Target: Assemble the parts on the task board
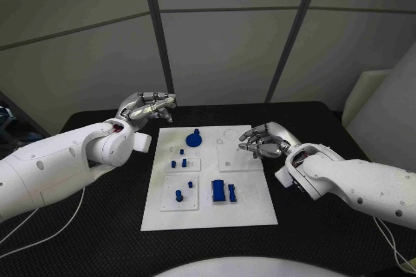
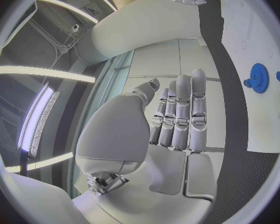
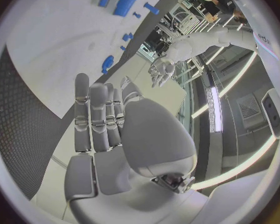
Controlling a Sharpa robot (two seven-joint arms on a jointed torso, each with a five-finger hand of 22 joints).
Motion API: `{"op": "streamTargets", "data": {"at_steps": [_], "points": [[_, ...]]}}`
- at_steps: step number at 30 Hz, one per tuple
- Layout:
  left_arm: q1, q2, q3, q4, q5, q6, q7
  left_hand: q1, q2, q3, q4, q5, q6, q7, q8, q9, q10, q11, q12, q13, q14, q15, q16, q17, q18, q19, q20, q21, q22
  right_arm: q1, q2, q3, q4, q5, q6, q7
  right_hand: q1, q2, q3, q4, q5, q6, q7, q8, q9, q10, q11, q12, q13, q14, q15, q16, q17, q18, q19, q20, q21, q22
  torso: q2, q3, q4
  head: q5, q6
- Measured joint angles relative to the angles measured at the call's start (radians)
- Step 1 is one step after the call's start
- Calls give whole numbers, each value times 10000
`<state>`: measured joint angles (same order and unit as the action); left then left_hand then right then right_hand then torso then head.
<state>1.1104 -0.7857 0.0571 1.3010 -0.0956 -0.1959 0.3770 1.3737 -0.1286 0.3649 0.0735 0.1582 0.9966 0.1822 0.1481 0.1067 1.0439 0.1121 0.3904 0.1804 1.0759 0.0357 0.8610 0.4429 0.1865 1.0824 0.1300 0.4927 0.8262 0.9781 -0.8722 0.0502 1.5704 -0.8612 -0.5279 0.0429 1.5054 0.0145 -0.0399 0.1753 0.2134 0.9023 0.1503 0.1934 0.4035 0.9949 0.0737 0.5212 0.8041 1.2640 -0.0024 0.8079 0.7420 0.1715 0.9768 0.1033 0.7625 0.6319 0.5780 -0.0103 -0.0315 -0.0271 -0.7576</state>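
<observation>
A: Looking down from the head, what are the hands doing?
B: The left hand (image 1: 149, 106) is hovering past the far left corner of the task board (image 1: 251, 205), fingers loose, carrying nothing. The right hand (image 1: 263, 140) is hanging over the board's right side, fingers bent a bit, also carrying nothing.

A: And the parts?
B: The blue gear (image 1: 194, 137) is sitting near the far end. Small pegs (image 1: 178, 164) are standing in the left plates, and the blue block (image 1: 221, 190) is lying nearer the robot. I think both hands are staying up so the parts are easy to see.

A: From the left wrist?
B: The fingers (image 2: 180, 115) are lying straight and free. The gear (image 2: 259, 77) is resting on the white board.

A: From the right wrist?
B: The fingers (image 3: 97, 115) are pointing out over the board, grasping nothing. The blue block (image 3: 126, 0) is lying far off
</observation>
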Motion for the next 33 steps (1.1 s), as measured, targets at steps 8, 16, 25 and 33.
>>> {"op": "streamTargets", "data": {"at_steps": [8, 16, 25, 33], "points": [[-125, 419, -18, -666, 746, -501, 694, -53, -55, -83, 390, 0, -287, 71, -36, -217, -285, 283, -888, -819, -1225, 610, -3556, -2002, -5, -2490, 737, -2485, -1799, 530, 1341, 39, -2369, 2931, 549, 1774, 607, -143, 670, 309, -361, 79, 358, -758, -1024, 163, 536, -3018, -3901, -1690, 739, -4465, -2610, -1, -1369, 699, -2773, -1781, -288, -67, -28, -139, 610], [-356, 988, -23, -1446, 1345, -814, 1089, -8, -94, -604, 599, 0, -507, -43, -518, -404, -357, 571, -2330, -1171, -1341, 1181, -6573, -3305, -5, -3527, 1459, -4208, -3813, 674, 2578, 102, -4368, 4351, 1365, 2803, 498, -251, 1153, 276, -452, 275, 472, -1276, -2080, 567, 781, -4103, -6420, -2199, 1284, -6988, -4712, -2, -1596, 1440, -4944, -3378, -441, -55, -28, -184, 1065], [-511, 1313, -31, -1850, 1614, -1026, 1250, -844, 174, -1109, 466, -111, -1206, -287, -899, -575, -1119, 594, -2815, -1338, -2082, 1142, -7314, -3861, -3, -4205, 1312, -4415, -4657, 701, 2965, 102, -5230, 4831, 1779, 3178, -833, -220, 1159, -188, -609, -263, 322, -1448, -2692, 55, 673, -4416, -7467, -2356, 1157, -7526, -5575, -3, -1526, 1198, -5639, -4105, -447, -12, 13, -81, 1308], [-512, 1039, -154, -941, 1582, -1408, 1227, -4520, 788, -1860, -23, -528, -3698, -720, -1292, -940, -3764, 106, -3438, -1678, -4544, 715, -7726, -4280, -623, -6081, 569, -4786, -5681, 690, 2560, -22, -4278, 5077, 1466, 3210, -4863, -161, 609, -650, -1042, -2751, -192, -1796, -3089, -2791, 273, -5002, -7893, -5280, 571, -7911, -6100, -354, -3870, 566, -6206, -4736, -383, 57, 191, 200, 1521]]}}
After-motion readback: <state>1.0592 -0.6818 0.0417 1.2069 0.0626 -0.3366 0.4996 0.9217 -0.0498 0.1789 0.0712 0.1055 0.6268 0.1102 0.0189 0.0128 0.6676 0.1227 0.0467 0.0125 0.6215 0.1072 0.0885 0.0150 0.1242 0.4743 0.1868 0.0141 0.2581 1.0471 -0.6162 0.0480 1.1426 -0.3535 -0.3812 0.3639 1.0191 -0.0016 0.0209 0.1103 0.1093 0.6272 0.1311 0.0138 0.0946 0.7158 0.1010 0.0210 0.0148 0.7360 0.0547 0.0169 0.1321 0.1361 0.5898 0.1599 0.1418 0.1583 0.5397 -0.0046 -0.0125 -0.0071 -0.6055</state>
